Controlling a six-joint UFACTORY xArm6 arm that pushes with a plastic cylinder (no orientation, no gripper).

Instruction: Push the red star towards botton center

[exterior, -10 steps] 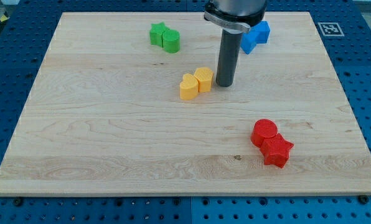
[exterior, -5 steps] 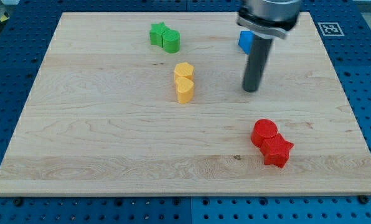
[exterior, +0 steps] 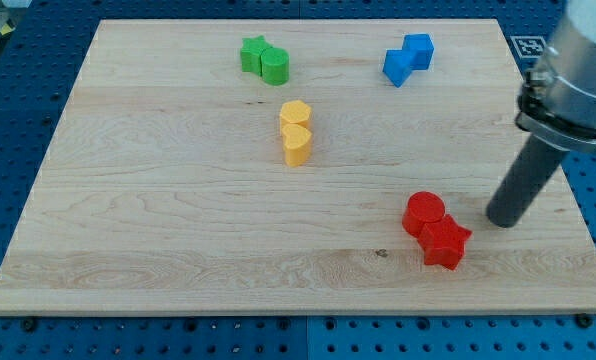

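Wooden board (exterior: 178,230) carries green pair (exterior: 265,60), blue pair (exterior: 408,58), yellow pair (exterior: 296,131), red cylinder (exterior: 424,212), red star (exterior: 444,243).

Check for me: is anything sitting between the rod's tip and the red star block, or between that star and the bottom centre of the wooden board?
Nothing visible between my tip and the red star block; my tip is just to its upper right. The red cylinder block touches the star's upper left, off both lines. The wooden board toward bottom centre shows no blocks.

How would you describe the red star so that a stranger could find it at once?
Look at the wooden board, in its corner at the view's bottom right. Two red blocks touch there; the red star is the lower one, with points, unlike the round red block. My tip is on its right.
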